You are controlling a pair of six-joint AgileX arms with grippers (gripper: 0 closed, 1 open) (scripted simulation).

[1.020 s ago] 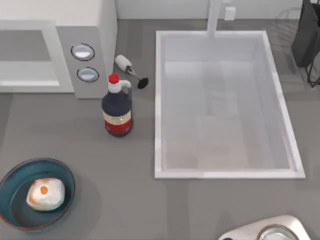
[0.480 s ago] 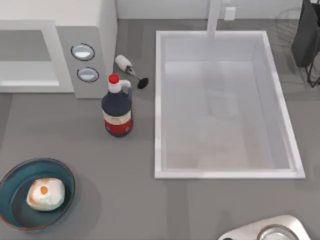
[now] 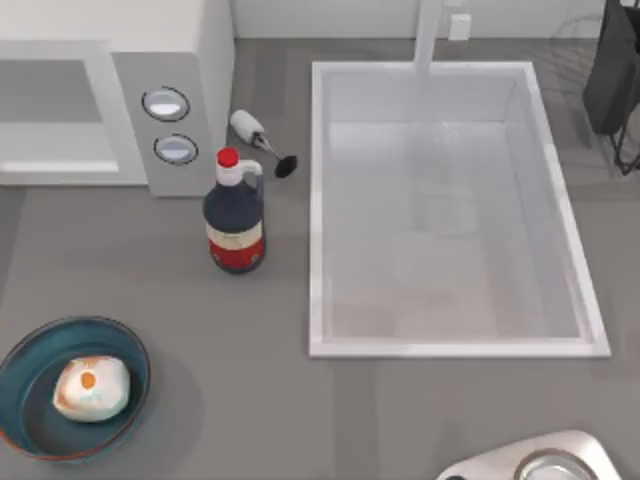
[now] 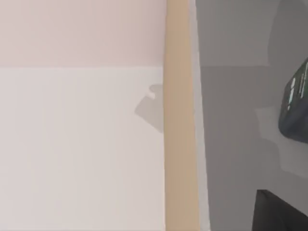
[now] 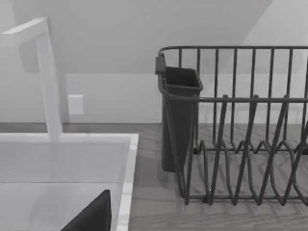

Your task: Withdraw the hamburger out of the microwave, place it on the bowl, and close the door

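The hamburger (image 3: 91, 388), a cream lump with orange-brown patches, lies inside the teal bowl (image 3: 28, 425) at the front left of the counter. The microwave (image 3: 180, 60) stands at the back left, its two dials (image 3: 166, 103) facing up in the top view. Its door (image 3: 50, 110) is open. A dark piece of my right gripper (image 5: 91, 216) pokes into the right wrist view over the sink's corner. In the left wrist view a dark piece of my left gripper (image 4: 279, 211) shows beside a pale surface with a tan strip (image 4: 179, 120).
A dark sauce bottle with a red cap (image 3: 235, 215) stands right of the microwave, a small white-handled utensil (image 3: 262, 143) behind it. A white sink (image 3: 316, 200) with a faucet (image 3: 428, 35) takes the middle and right. A dish rack (image 5: 240, 125) is back right, a silver pan (image 3: 545, 462) front right.
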